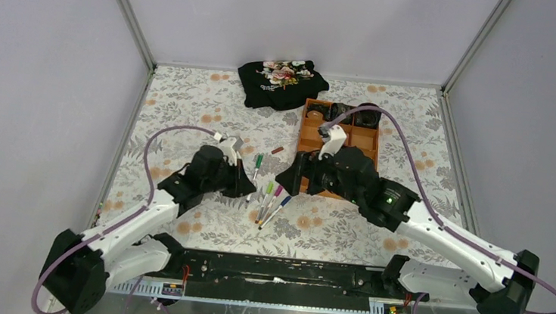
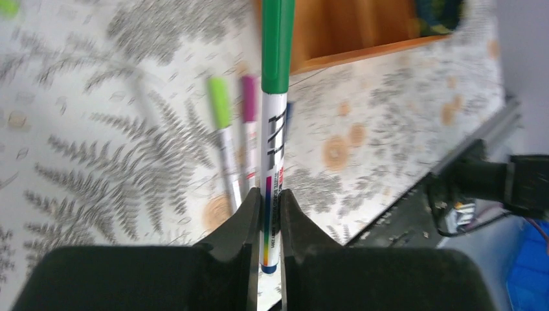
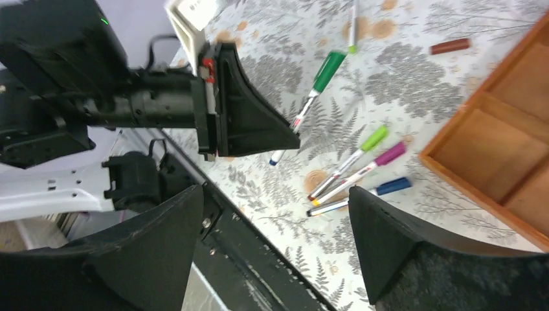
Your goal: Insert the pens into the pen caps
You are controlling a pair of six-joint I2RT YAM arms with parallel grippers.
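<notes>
Left pincer (image 2: pixel 270 201): pressed together on the tail end of the green-capped pen (image 2: pixel 274 129), which sticks straight out from between the fingers, cap end farthest away
Right pincer (image 3: pixel 275 194): spread wide and holding nothing, facing the left one over the desk (image 1: pixel 188 111)
Held pen, place: it appears raised off the desk, between the two pincers, its cap pointing toward the black cloth at the back
Handling: probably light and stiff, with a smooth plastic barrel that could slip or swivel in so narrow a pinch; a hold nearer mid-barrel would likely steady it, and a cap wants a straight push along the pen's axis
Loose pens: the light-green-capped pen (image 3: pixel 372 139), magenta-capped pen (image 3: pixel 388 155) and blue-capped pen (image 3: pixel 392 186) lie side by side flat on the desk, just beside the held pen and right in front of the right pincer
Dark red cap (image 3: pixel 451 45): lies alone on the desk beyond the held pen, near the tray's edge, well apart from both pincers
Progress, as a judgement: the green cap looks seated already; the red one has no pen in it
</notes>
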